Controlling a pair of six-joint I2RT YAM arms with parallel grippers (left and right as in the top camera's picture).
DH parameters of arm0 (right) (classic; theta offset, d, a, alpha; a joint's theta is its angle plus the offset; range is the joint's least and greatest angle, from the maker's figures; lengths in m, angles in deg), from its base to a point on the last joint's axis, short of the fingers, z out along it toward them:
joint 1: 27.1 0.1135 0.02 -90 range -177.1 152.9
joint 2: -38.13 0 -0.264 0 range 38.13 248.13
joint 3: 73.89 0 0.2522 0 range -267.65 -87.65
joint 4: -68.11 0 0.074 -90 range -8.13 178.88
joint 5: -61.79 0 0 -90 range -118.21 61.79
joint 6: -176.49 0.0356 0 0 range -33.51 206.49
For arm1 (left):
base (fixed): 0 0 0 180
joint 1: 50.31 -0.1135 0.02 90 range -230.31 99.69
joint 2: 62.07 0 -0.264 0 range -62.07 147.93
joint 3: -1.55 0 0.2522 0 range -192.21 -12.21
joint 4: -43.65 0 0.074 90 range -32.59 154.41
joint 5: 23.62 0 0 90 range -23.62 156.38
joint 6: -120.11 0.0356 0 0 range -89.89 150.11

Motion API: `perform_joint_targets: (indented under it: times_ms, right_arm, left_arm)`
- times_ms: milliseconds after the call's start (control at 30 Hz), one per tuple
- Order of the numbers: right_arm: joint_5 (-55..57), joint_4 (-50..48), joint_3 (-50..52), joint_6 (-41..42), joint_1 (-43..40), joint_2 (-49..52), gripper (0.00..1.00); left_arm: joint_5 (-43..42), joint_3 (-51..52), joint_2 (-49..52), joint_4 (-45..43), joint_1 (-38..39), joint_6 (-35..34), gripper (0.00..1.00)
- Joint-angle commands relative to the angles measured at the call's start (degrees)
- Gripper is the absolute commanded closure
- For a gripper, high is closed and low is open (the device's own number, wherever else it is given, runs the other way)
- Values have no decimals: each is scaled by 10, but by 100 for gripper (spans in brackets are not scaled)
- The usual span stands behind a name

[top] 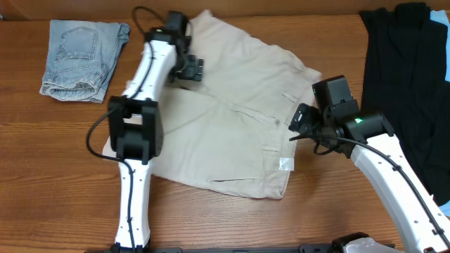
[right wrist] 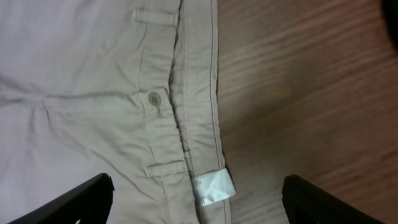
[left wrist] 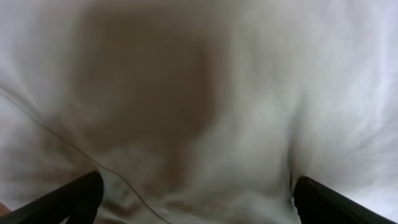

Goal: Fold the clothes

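Note:
The beige shorts [top: 239,119] lie spread across the middle of the table, waistband toward the right with a small white label [top: 285,164]. My left gripper [top: 191,69] is open, low over the shorts' upper left part; its wrist view shows blurred beige cloth [left wrist: 205,112] filling the frame between the fingers. My right gripper [top: 301,125] is open above the waistband edge. Its wrist view shows the waistband [right wrist: 199,93], a button [right wrist: 153,98], belt loops and the white label [right wrist: 213,186] between the fingers, over the cloth's edge and bare wood.
Faded blue denim shorts [top: 83,57] lie folded at the back left. Black garments [top: 408,77] lie at the right edge. Bare wooden table [top: 232,221] shows at the front and to the right of the waistband [right wrist: 311,106].

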Motion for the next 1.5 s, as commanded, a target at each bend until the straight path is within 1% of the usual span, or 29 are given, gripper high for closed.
perform_joint_targets:
  times_ms: [0,133,200,367,467,567,733,833,1033,1233,1367,1467]
  right_arm:
    - [10,-31,-2,-19,-2,26,9]
    - [12,-83,-2,-21,-2,78,9]
    - [12,-101,-2,-33,-2,104,9]
    - [12,-136,-2,-36,-14,162,9]
    - [-28,-169,-2,-86,-20,185,9]
    - [-64,-201,-2,-142,-20,208,10]
    - [-76,-223,-2,-198,-20,252,14]
    - [-76,-223,-2,-199,-20,270,16]
    - [-76,-236,0,-211,-20,291,24]
    - [-63,-250,1,-209,-21,333,27]
    - [-61,-254,1,-209,-21,358,30]
    - [-16,-255,1,-188,-21,373,32]
  left_arm:
    - [-19,25,36,63,-17,-45,0]
    - [-16,25,36,152,-14,-45,0]
    - [-17,25,36,177,-13,-45,0]
    - [-17,25,35,193,-12,-44,0]
    - [-13,11,35,196,-12,-44,0]
    - [0,-30,28,211,-12,-44,0]
    - [17,-157,3,238,-12,-38,0]
    - [17,-243,-16,249,-12,-38,0]
    - [12,-359,-39,277,-12,-41,0]
    - [30,-428,-47,283,-13,-38,0]
    - [48,-429,-47,280,-13,-38,0]
    - [49,-428,-47,280,-13,-38,0]
